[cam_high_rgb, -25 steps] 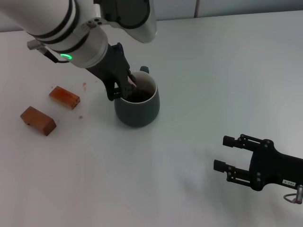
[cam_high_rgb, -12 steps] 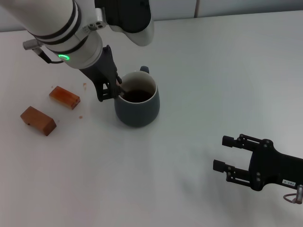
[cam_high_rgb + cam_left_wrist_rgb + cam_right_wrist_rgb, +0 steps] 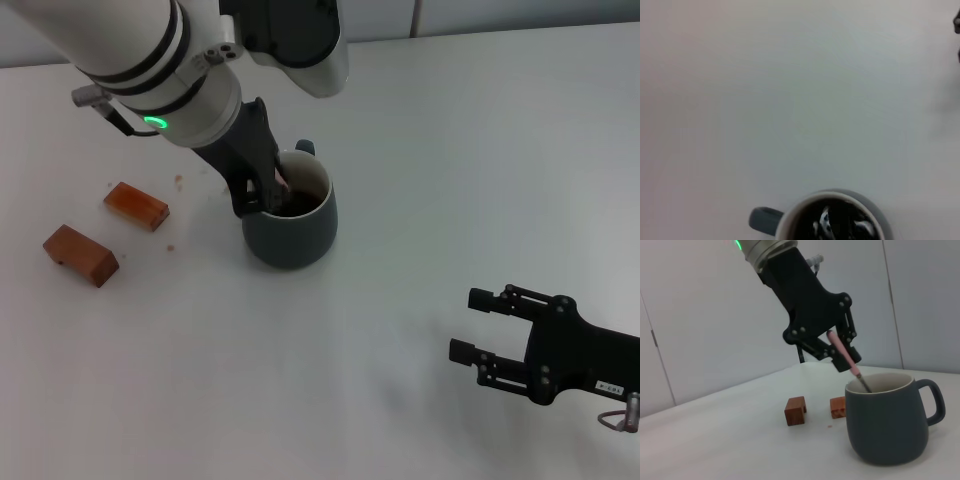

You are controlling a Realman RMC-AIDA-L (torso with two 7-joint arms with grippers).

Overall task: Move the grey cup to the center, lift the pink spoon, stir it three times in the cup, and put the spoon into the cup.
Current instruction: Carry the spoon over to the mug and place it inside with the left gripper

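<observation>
The grey cup (image 3: 290,220) stands on the white table, handle to the far side, dark liquid inside. It also shows in the left wrist view (image 3: 832,217) and the right wrist view (image 3: 887,422). My left gripper (image 3: 268,190) is over the cup's left rim, shut on the pink spoon (image 3: 844,356). The spoon slants down with its metal end inside the cup. In the head view only a bit of the pink handle (image 3: 281,181) shows. My right gripper (image 3: 468,325) is open and empty, low over the table at the near right, far from the cup.
Two brown wooden blocks (image 3: 136,205) (image 3: 80,255) lie on the table left of the cup; both show beyond the cup in the right wrist view (image 3: 795,410). A few crumbs lie near them. The white table (image 3: 450,150) spreads to the right.
My left gripper has swung left and then back to the right over the cup's rim, carrying the spoon's end through the liquid. The cup and the right arm have stayed in place.
</observation>
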